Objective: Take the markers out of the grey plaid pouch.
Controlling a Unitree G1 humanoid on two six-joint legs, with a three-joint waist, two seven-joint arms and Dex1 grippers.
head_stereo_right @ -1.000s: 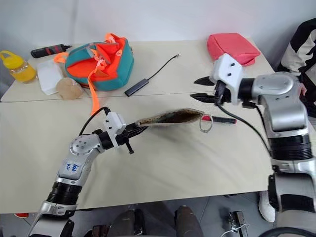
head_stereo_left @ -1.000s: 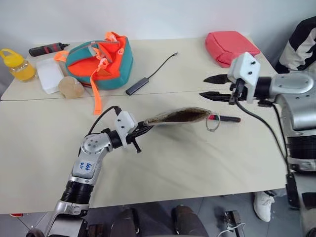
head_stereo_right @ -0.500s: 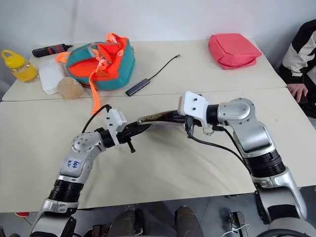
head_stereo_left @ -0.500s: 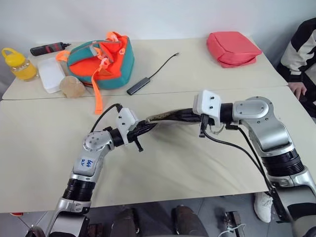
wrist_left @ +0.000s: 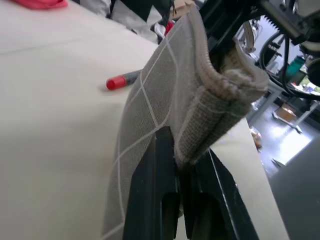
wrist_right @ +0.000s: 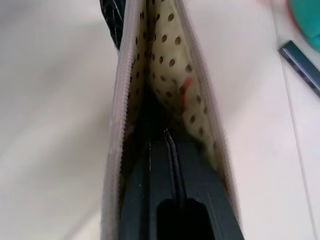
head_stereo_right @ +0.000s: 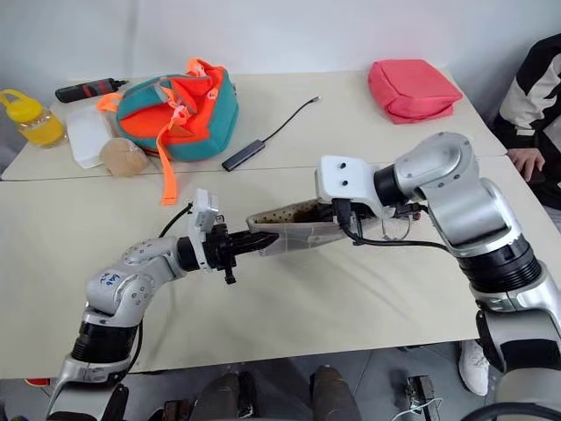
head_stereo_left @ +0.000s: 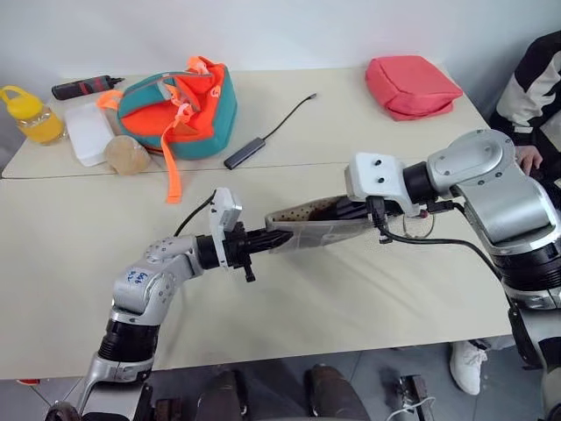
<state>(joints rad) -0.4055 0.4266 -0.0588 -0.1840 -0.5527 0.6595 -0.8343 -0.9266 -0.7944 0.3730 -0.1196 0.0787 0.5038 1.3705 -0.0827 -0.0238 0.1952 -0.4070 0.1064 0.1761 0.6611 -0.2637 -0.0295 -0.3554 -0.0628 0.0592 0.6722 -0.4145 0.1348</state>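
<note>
I see two pale tables (head_stereo_left: 79, 263) pushed together against a white wall, with a person's striped sleeve (head_stereo_left: 533, 79) at the far right edge. On the rear table sit a teal-and-orange bag (head_stereo_left: 180, 105), a pink pouch (head_stereo_left: 410, 83), a white box (head_stereo_left: 88, 132), a yellow bottle (head_stereo_left: 28, 114), a tan round lump (head_stereo_left: 128, 154), a black-and-red tube (head_stereo_left: 83, 86) and a dark dongle with its cable (head_stereo_left: 250, 151). Over the front table the grey pouch (head_stereo_left: 320, 230) hangs in the air between my two arms, lying roughly level, mouth up, its speckled lining showing. My left gripper (head_stereo_left: 273, 239) is clamped together on the pouch's left end; in the left wrist view its black fingers (wrist_left: 155, 200) pinch the folded fabric edge tight. My right gripper (head_stereo_right: 337, 210) comes in from the right and angles down into the open mouth; in the right wrist view its fingers (wrist_right: 160, 190) lie pressed together deep inside the pouch, between the spotted walls, and I cannot tell whether they pinch anything. A small red streak (wrist_right: 185, 92) shows against the lining just past the fingertips, too blurred for me to name. In the left wrist view a red marker (wrist_left: 122, 80) lies on the table beyond the pouch, clear of it. The pouch's pale ring loop (head_stereo_left: 419, 224) dangles at its right end beneath my right wrist.
</note>
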